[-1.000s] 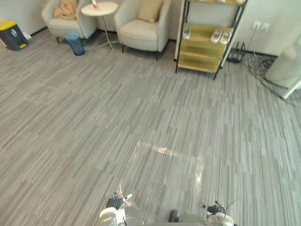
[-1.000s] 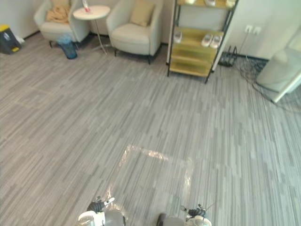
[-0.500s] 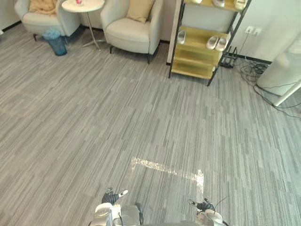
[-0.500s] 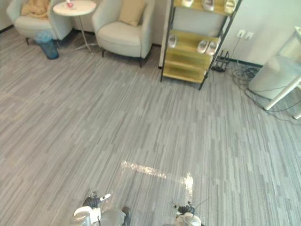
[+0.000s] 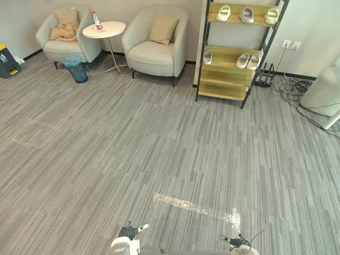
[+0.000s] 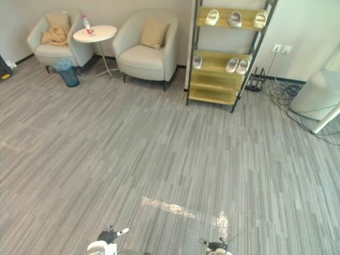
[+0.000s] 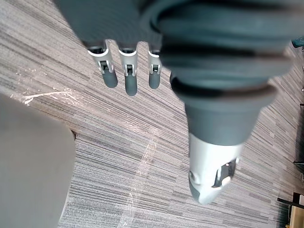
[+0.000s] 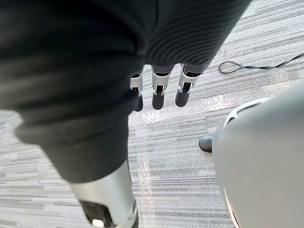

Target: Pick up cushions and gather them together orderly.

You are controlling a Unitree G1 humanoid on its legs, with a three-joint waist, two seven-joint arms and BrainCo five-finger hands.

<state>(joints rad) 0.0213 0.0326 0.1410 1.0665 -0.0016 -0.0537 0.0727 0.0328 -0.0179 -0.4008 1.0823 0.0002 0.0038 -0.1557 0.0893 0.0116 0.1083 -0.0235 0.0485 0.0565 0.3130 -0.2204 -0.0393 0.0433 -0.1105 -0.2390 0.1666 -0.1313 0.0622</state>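
Note:
A tan cushion leans upright in the seat of the nearer cream armchair at the far wall. A second tan cushion stands against the back of the far left armchair, with a crumpled tan cloth in front of it. My left hand hangs over the grey carpet with straight fingers and holds nothing. My right hand hangs the same way, fingers straight and empty. Both hands are far from the chairs.
A round white side table with a bottle stands between the chairs, a blue bin beside it. A wooden shoe rack with slippers stands right of the chairs. Cables and a white unit lie at the right.
The camera has turned and lifted, so both armchairs, the table and the top of the shoe rack now show. The cushions have not moved and both hands still hang empty.

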